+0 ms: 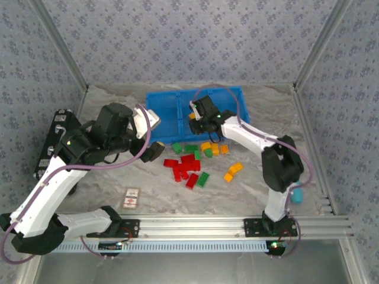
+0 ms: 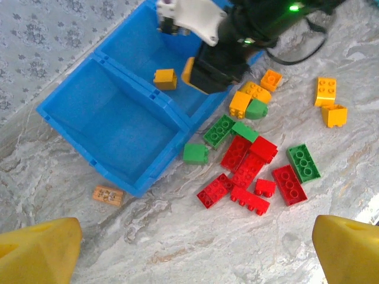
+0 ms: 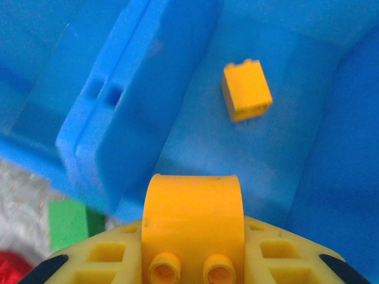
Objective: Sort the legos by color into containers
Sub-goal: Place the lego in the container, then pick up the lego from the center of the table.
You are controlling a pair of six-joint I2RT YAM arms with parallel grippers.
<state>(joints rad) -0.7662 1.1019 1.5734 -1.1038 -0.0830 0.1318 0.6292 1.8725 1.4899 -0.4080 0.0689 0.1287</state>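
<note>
My right gripper [image 3: 193, 260] is shut on an orange-yellow lego [image 3: 193, 213] and hangs over the blue bin [image 1: 166, 94], above a compartment floor where one orange-yellow brick [image 3: 246, 90] lies. That brick [image 2: 165, 78] sits beyond the divider from the empty end compartment [image 2: 106, 118]. Red legos [image 2: 249, 171], green legos [image 2: 304, 163] and orange-yellow legos [image 2: 254, 94] lie scattered on the table in front of the bin. My left gripper [image 2: 192, 260] is open above bare table, near the bin's left corner, with nothing between its fingers.
A black case [image 1: 56, 142] stands at the left edge. A printed card [image 1: 132, 198] lies near the front, and a small tan tile [image 2: 108, 194] rests by the bin's corner. The metal rail [image 1: 195, 225] runs along the near edge; patterned walls enclose the table.
</note>
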